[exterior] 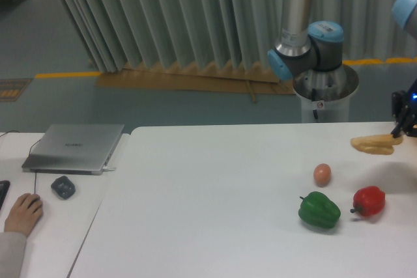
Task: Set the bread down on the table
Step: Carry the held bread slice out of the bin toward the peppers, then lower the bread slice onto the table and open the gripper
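The bread [374, 144] is a flat golden-tan slice held level well above the far right of the white table [215, 206]. My gripper [398, 133] comes in from the right edge and is shut on the slice's right end. Only its dark fingers [401, 120], part of its body and a piece of the arm above show; the rest is cut off by the frame. The arm's base and elbow [306, 50] stand behind the table.
A peach egg-like ball [322, 174], a green bell pepper [319, 210] and a red bell pepper [369, 200] sit below the bread on the right. On the left desk lie a grey laptop [75, 147], a dark mouse [63, 187] and a person's hand [23, 213].
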Controlling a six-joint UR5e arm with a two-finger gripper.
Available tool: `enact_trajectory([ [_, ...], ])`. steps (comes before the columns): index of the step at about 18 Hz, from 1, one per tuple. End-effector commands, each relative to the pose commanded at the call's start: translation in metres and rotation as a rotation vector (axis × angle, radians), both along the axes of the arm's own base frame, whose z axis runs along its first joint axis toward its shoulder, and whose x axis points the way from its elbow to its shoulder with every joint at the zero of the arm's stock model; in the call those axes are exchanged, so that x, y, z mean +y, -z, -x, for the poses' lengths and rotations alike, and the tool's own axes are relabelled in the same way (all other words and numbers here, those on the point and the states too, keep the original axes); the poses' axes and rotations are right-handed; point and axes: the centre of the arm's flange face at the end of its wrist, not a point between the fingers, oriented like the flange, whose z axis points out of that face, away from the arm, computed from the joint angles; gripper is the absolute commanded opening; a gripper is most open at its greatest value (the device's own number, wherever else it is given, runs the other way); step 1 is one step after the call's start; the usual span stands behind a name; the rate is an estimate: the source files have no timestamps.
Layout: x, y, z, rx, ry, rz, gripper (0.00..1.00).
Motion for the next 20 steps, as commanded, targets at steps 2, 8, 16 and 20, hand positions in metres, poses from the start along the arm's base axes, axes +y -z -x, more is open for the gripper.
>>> enact_trajectory([
  [2,0.004,0.001,-0.005,0.001,-0.021,0.008,0.0],
  [8,0.044,-0.013,-0.032,0.054,-0.128,-0.03,0.0],
  [16,0.068,-0.004,-0.048,0.113,-0.14,-0.031,0.0],
  [20,0.066,-0.004,-0.049,0.126,-0.129,-0.018,0.0],
])
